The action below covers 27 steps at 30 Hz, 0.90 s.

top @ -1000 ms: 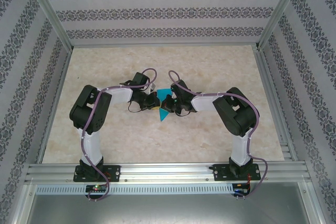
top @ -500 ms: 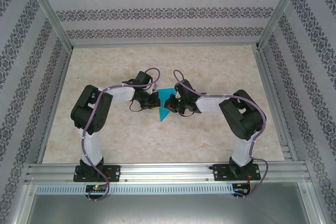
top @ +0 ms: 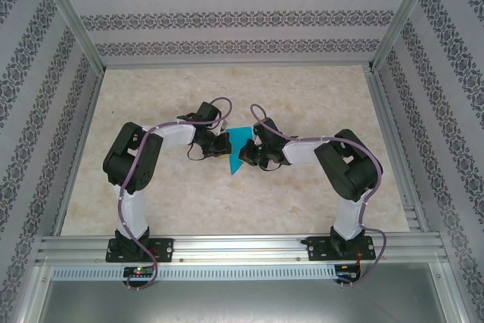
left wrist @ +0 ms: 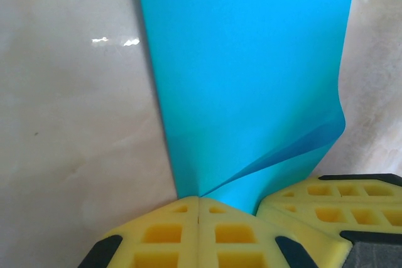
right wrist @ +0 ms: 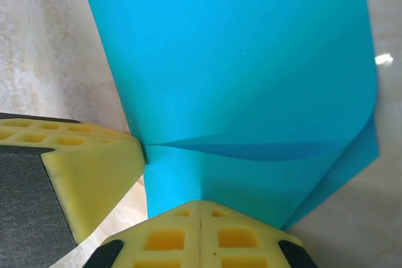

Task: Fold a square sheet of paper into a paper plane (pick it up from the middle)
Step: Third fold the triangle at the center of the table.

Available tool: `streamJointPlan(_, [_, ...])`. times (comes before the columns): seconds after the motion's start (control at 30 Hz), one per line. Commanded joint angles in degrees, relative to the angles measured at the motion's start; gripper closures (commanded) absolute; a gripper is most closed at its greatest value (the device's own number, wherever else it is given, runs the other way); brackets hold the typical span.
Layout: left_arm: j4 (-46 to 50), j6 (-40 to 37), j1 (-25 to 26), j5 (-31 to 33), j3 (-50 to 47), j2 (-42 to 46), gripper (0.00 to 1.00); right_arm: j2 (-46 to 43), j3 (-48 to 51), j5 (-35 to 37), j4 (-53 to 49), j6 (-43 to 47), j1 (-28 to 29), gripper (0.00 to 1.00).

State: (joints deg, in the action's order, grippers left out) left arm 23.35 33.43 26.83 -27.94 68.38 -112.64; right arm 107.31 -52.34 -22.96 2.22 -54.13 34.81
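Left hand [top: 224, 147] and right hand [top: 250, 153] remain clenched on the part-folded sheet [top: 239, 146] over mid-bench [top: 151, 96], the right hand shifted slightly to the right; folding evidently unfinished.

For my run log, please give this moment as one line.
left hand: shut on blue paper sheet | right hand: shut on same sheet | sheet: one layer curled, hands adjacent at one edge

Walls: pale wallpaper [top: 227, 17] on three sides, with horizontal bands of dark ornamental pattern.
Surface: the surface [top: 318, 88] is beige, marbled and glossy.
Frame: aluminium posts [top: 72, 20] rise at the corners; a grooved rail [top: 242, 246] runs along the near edge.
Light: small white glints [left wrist: 113, 41] lie on the surface.
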Motion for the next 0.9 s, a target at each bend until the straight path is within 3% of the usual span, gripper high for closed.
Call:
streamJointPlan(0.0, [0.7, -1.4, 0.5, 1.1, 1.4, 1.5, 1.00, 1.1, 1.3, 2.1, -1.3, -0.2, -0.3, 0.97])
streamJointPlan(0.23, [-1.0, -0.2, 2.3, 0.6, -0.5, 6.7, 0.98, 1.5, 1.3, 2.9, -2.1, -0.9, -0.2, 0.98])
streamJointPlan(0.5, [-0.8, -1.1, 3.5, -0.9, -1.2, 3.2, 1.00, 1.9, 1.1, 2.5, -2.1, -1.0, -0.1, 0.98])
streamJointPlan(0.87, [3.0, -2.2, 4.0, 6.4, 0.2, -1.3, 1.00, -1.0, 3.4, -0.2, 6.8, -0.2, -0.3, 0.98])
